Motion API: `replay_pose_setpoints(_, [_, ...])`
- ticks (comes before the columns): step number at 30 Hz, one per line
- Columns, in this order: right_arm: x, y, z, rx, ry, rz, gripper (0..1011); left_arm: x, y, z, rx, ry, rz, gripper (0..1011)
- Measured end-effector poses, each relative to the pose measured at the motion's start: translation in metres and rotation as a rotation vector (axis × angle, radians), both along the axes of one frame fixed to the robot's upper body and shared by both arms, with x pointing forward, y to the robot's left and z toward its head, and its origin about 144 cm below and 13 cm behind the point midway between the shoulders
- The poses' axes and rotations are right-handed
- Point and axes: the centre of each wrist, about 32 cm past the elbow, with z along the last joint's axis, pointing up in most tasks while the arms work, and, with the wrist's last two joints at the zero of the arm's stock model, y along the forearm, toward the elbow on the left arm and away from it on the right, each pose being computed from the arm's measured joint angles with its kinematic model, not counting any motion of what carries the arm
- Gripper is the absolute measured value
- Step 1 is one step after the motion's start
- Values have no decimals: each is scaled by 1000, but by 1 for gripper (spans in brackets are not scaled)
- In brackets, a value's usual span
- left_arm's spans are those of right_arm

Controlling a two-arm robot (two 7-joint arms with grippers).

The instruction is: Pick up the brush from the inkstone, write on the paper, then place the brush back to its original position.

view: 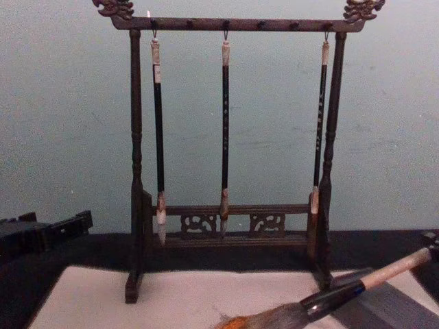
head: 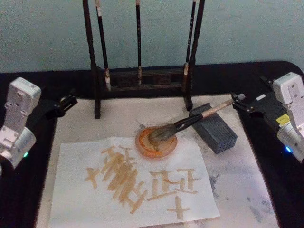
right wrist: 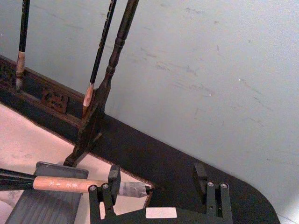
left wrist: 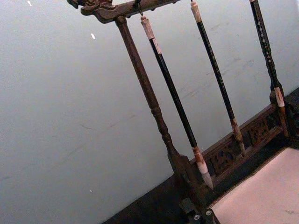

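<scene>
Head view: brush [head: 190,122] lies bristles in the dish [head: 138,142], handle across the inkstone [head: 221,135], axis aimed at the right gripper [head: 237,102], the nearer arm; left gripper [head: 66,103] parked at left. Right wrist view: jaws wide, handle end between them, unclamped.

Head view steep, downward; chest low, level; rack [head: 142,85] [view: 136,137] shared

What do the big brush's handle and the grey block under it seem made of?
The brush handle looks like pale matte wood or bamboo; its ferrule is glossy black, maybe horn or plastic. The inkstone looks like dull dark grey stone, finely textured.
</scene>
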Motion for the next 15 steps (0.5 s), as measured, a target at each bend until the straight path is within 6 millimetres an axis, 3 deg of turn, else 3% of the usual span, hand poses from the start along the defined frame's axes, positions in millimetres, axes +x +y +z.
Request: replay_pose_setpoints(15, [0,0,0,0,0,0,1001,0,0,0,0,0,0,1002])
